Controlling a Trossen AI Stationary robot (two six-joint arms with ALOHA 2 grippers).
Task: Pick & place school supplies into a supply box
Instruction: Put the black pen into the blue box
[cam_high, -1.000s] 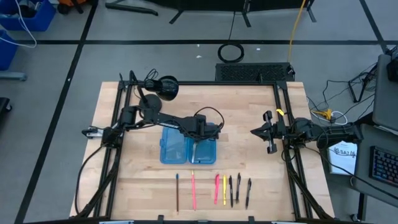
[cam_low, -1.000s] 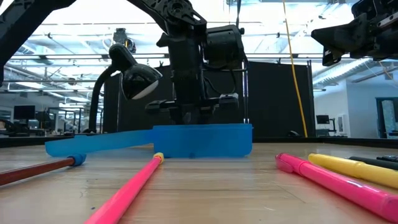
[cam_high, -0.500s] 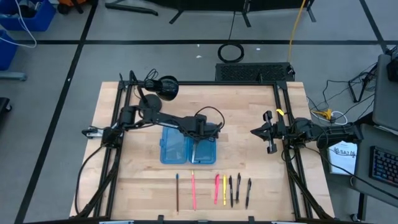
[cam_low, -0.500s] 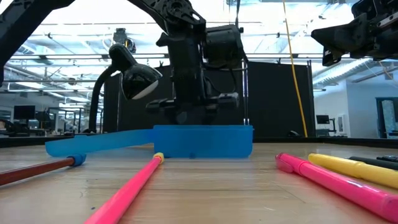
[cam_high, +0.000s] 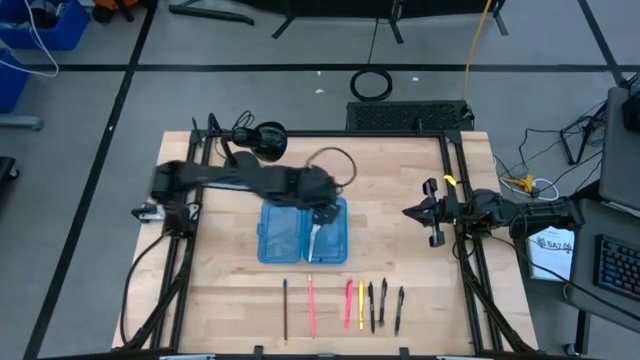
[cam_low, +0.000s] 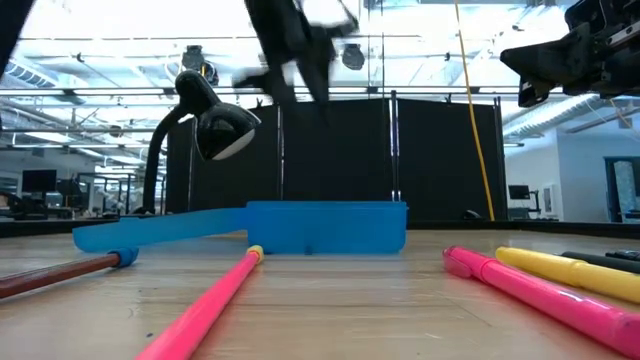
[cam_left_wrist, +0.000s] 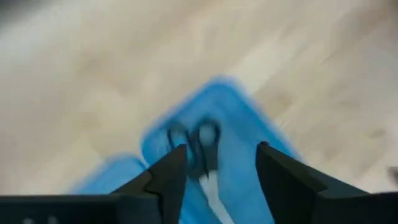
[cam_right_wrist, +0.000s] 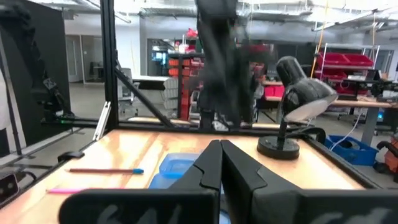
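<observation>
The supply box (cam_high: 290, 232) lies open on the table, a translucent blue case with two halves. Black-handled silver scissors (cam_high: 314, 236) lie in its right half, and the left wrist view also shows the scissors (cam_left_wrist: 202, 146) and the box (cam_left_wrist: 242, 124). Several pens and pencils (cam_high: 349, 304) lie in a row near the front edge. My left gripper (cam_left_wrist: 221, 148) is open and holds nothing, high above the box's far end (cam_high: 322, 205). My right gripper (cam_high: 430, 212) hovers shut at the right side, away from everything; its fingers (cam_right_wrist: 219, 163) are together.
A black desk lamp (cam_high: 268, 140) stands at the far left corner, behind the box. In the low view the pink pen (cam_low: 215, 300) and the pink and yellow markers (cam_low: 540, 290) lie in front of the box (cam_low: 325, 228). Bare wood lies to the right of the box.
My left gripper has risen well clear of the box, moving fast enough to blur. The scissors stay lying in the box's right half.
</observation>
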